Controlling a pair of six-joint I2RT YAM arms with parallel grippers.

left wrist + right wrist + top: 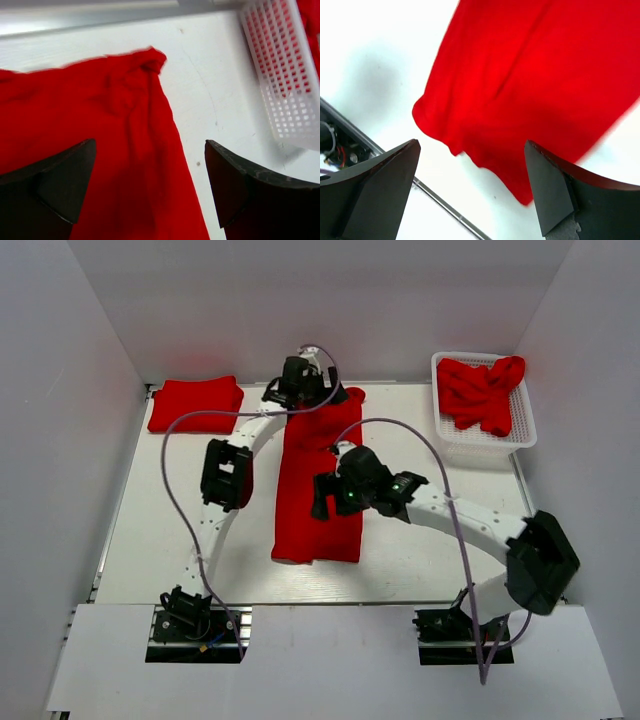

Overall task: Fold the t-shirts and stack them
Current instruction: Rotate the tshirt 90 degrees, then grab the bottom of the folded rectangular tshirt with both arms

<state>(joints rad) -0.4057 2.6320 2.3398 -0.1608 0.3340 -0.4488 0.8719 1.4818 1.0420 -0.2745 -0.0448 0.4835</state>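
A long red t-shirt (315,510), folded into a narrow strip, lies lengthwise in the middle of the counter (170,530). The left tool (150,145) hangs over the strip's far end, jaws wide apart and gripping nothing, with the cloth under its left finger and the gap. The right tool (470,145), also spread and empty, sits above the strip's right edge. A folded t-shirt (195,405) rests at the far left. Crumpled t-shirts (485,390) fill the basket (480,445) at the far right.
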